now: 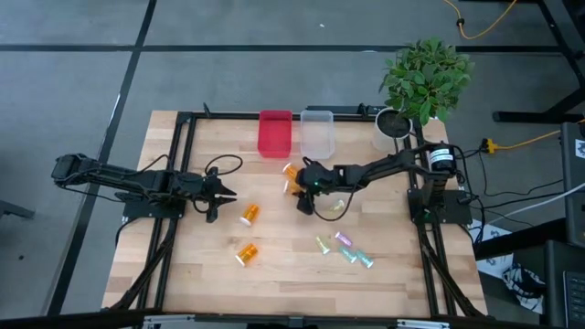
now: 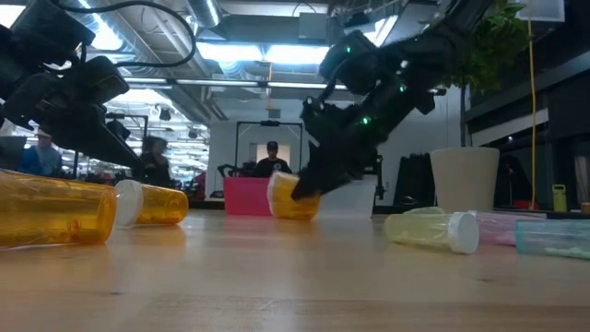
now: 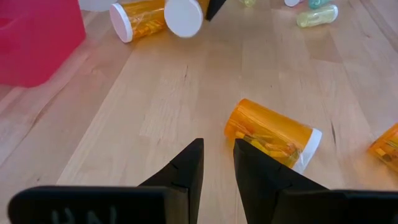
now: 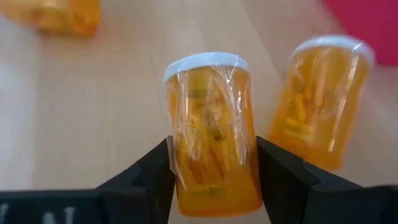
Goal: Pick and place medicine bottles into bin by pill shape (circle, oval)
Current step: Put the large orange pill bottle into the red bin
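Main risk, as I judged it: the right gripper (image 4: 213, 163) held an orange bottle (image 4: 211, 134) low on its body, its wrapping glossy and wrinkled, so the bottle could twist or slide out on the way to a bin. A second orange bottle (image 4: 321, 102) lay just beside it, at about 2 o'clock from the held one in the right wrist view; a careless swing could knock it rolling.

Right arm reached in from 3 o'clock of the table (image 1: 274, 265), gripper (image 1: 306, 194) near centre, fingers clamped on the bottle's sides. Red bin (image 1: 275, 133) and clear bin (image 1: 317, 133) sat at 12 o'clock.

Left arm waited at 9 o'clock, its gripper (image 3: 217, 163) narrowly parted and empty, another orange bottle (image 3: 272, 134) just ahead. Pale vials (image 1: 345, 249) lay toward 5 o'clock.
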`<action>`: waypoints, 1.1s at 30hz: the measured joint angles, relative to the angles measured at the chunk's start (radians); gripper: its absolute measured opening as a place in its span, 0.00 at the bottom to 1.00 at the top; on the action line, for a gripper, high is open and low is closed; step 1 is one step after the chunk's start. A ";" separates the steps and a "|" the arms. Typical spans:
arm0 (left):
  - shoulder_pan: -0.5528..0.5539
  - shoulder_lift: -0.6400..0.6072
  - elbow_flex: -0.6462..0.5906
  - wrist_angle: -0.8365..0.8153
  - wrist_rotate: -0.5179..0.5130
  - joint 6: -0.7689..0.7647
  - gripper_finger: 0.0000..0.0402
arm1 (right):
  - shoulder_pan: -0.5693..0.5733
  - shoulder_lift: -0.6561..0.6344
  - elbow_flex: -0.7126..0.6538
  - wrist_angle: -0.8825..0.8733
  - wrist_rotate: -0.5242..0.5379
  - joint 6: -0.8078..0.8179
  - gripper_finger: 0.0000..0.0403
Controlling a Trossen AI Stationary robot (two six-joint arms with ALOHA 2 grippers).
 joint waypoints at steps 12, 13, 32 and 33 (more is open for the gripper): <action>0.000 0.000 0.000 -0.001 0.000 -0.001 0.21 | -0.030 -0.057 0.154 0.047 0.127 -0.009 0.47; 0.000 0.000 0.000 -0.001 0.000 -0.001 0.21 | -0.038 -0.056 0.171 0.060 0.138 -0.009 0.47; 0.000 0.000 0.000 0.001 -0.005 -0.002 0.21 | -0.196 0.000 0.262 0.199 0.150 -0.004 0.47; 0.000 0.000 0.000 0.001 -0.005 -0.002 0.21 | -0.196 0.000 0.262 0.199 0.150 -0.004 0.47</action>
